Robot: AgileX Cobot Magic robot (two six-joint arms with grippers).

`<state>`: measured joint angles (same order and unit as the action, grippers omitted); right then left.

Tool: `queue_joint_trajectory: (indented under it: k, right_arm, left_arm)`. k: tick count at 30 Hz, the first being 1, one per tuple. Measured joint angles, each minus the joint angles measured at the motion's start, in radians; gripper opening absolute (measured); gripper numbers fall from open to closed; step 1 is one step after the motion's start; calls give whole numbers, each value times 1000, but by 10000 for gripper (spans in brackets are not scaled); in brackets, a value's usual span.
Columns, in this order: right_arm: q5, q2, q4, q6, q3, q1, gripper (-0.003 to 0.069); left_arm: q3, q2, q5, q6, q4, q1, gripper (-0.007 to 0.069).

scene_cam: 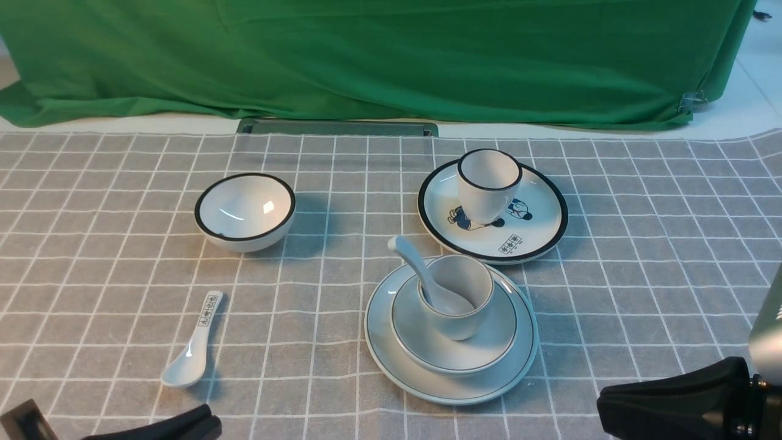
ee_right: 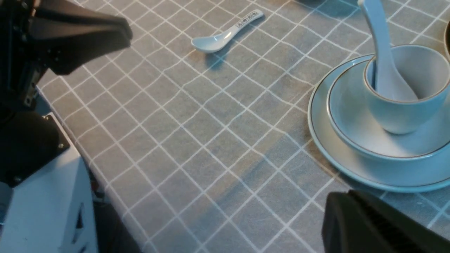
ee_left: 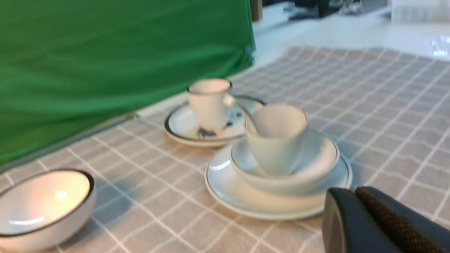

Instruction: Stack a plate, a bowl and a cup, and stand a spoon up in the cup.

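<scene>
Centrally, near edge: large pale blue-grey plate (scene_cam: 391,360) bearing the shallow blue-grey bowl (scene_cam: 489,351), which holds the rounded handleless cup (scene_cam: 464,305); plain white ceramic spoon (scene_cam: 410,260) stands inside, handle leaning far-left. Left gripper (scene_cam: 183,428) and right gripper (scene_cam: 678,406) sit apart, barely in view; both jaws shut.

A glazed, ceramic-looking finish is seen on the plate (scene_cam: 391,360), the bowl (scene_cam: 489,351) and the cup (scene_cam: 461,324), smooth with a soft sheen. The spoon (scene_cam: 421,272) appears smooth and glossy white. Brighter highlights are carried by the black-rimmed bowl (scene_cam: 245,211), and a similar gloss is shown by the printed plate (scene_cam: 537,226), the tapered cup (scene_cam: 487,183) and the marked spoon (scene_cam: 192,348). The checked tablecloth (scene_cam: 91,263) is woven and matt. The green backdrop (scene_cam: 366,55) is matt, creased cloth. A textured black pad is visible on the left gripper (ee_left: 386,225).
</scene>
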<state>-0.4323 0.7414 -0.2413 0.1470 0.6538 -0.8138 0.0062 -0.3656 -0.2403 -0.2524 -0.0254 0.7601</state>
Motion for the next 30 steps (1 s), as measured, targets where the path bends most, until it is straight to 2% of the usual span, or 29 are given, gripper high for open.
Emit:
queue_joint_trajectory:
  k: [1, 2, 4, 5, 6, 8, 10, 11, 12, 14, 20, 24, 26, 30]
  right_arm:
    - [3, -2, 9, 1, 0, 0, 34]
    - [7, -24, 74, 6, -10, 10, 27]
    - [9, -56, 86, 23, -29, 49, 20]
    - [17, -89, 86, 32, -56, 98, 18]
    - [35, -166, 68, 51, -132, 216, 17]
    - [53, -228, 37, 54, -196, 323, 17]
    - [78, -374, -11, 98, -324, 543, 17]
    - [79, -399, -12, 106, -344, 557, 17]
    - [85, -489, -23, 194, -419, 653, 16]
    - [102, -567, -28, 288, -500, 722, 16]
    - [198, -714, -31, 333, -654, 769, 16]
    - [199, -739, -21, 270, -659, 769, 16]
    - [189, -740, -19, 199, -659, 769, 16]
    - [180, -740, -18, 172, -659, 768, 17]
  left_arm:
    - [0, 0, 0, 0, 2, 0, 11]
    - [0, 0, 4, 0, 2, 0, 11]
    - [0, 0, 4, 0, 2, 0, 11]
    - [0, 0, 5, 0, 2, 0, 11]
    - [0, 0, 7, 0, 3, 0, 11]
    - [0, 0, 7, 0, 3, 0, 11]
    - [0, 0, 8, 0, 3, 0, 11]
    - [0, 0, 8, 0, 3, 0, 11]
    - [0, 0, 8, 0, 3, 0, 11]
    - [0, 0, 8, 0, 3, 0, 11]
    - [0, -1, 8, 0, 3, 0, 11]
    - [0, -1, 9, 0, 5, 0, 11]
    - [0, -1, 9, 0, 6, 0, 11]
    - [0, -1, 8, 0, 6, 0, 11]
